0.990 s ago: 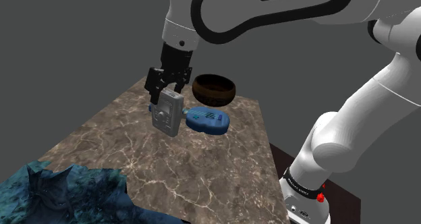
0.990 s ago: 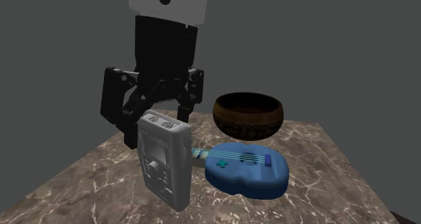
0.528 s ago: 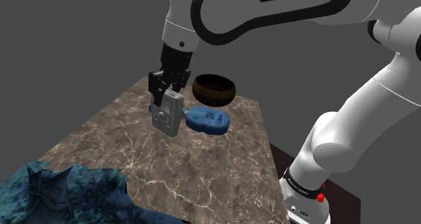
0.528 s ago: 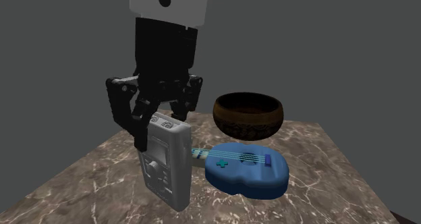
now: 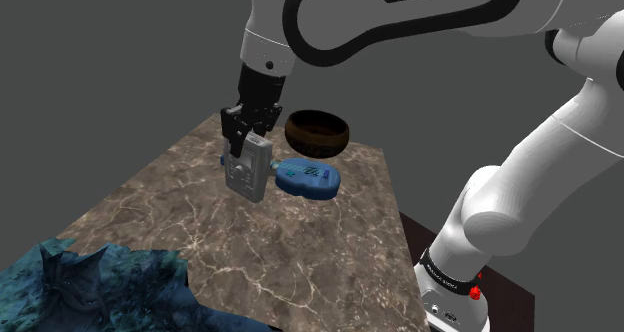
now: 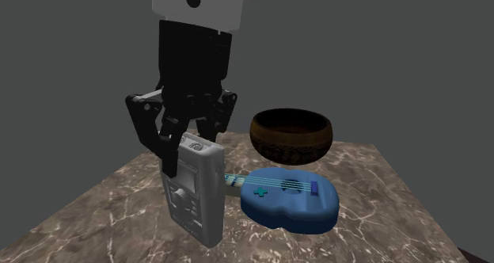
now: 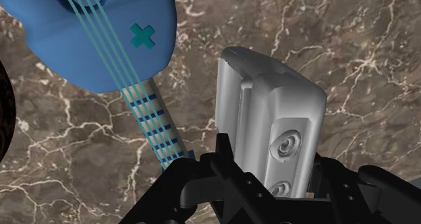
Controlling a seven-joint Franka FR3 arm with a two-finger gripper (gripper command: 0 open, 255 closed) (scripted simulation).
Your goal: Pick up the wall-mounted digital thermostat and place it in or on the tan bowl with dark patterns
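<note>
Item one, the thermostat (image 6: 192,192): a grey box, near upright, with a screen and buttons on its face; its foot is on the table (image 6: 380,222) or just clear of it, we cannot tell which; the jaws are closed on its upper end, clasping it from either side. We judge it stiff, light and smooth-cased, so liable to slip or pivot; a hold across the narrow top suits it.

Item two, the blue toy guitar (image 6: 289,200): lies just beside the thermostat, on the second exterior view's right.

Item three, the bowl (image 6: 290,135): brown with dark patterns; sits farther back, beyond the guitar.
</note>
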